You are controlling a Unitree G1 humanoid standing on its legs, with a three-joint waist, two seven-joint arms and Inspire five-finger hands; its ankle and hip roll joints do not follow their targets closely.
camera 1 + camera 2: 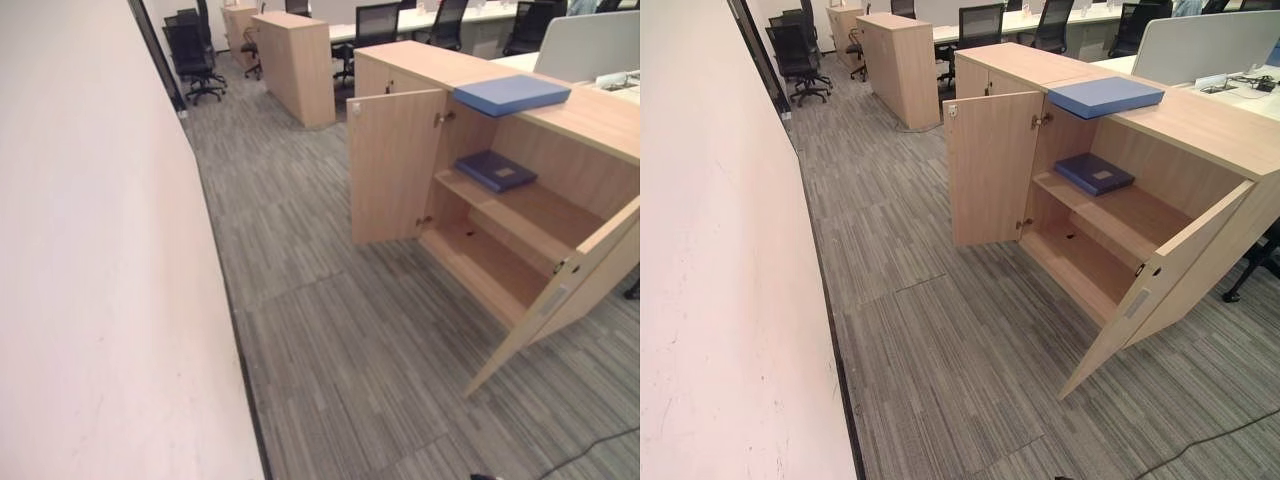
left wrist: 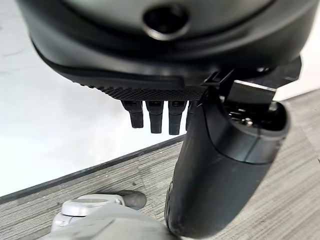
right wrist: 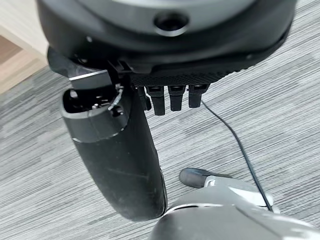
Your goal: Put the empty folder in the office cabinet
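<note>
A dark blue folder (image 1: 1094,173) lies flat on the upper shelf (image 1: 1120,212) inside the open office cabinet (image 1: 1200,135), towards the left end of that shelf; a second, lighter blue folder (image 1: 1106,96) lies on the cabinet's top, with one edge reaching a little over the front. I cannot tell from the pictures which of the two is the empty one. Both cabinet doors stand open: the left door (image 1: 987,167) is swung out to the side, and the right door (image 1: 1160,285) leans out towards the camera; the lower shelf (image 1: 1080,262) is bare. The cabinet stands on grey striped carpet (image 1: 940,330), with a pale wall (image 1: 720,300) along the left side (it takes a large part of both eye views). Behind are another wooden cabinet (image 1: 902,62), black office chairs (image 1: 795,58) and a table (image 1: 1240,95).

The left robot hand (image 2: 220,165) hangs above the carpet, fingers (image 2: 156,116) relaxed, grasping nothing; the right robot hand (image 3: 120,155) hangs the same way, fingers (image 3: 176,97) loose, holding nothing.
</note>
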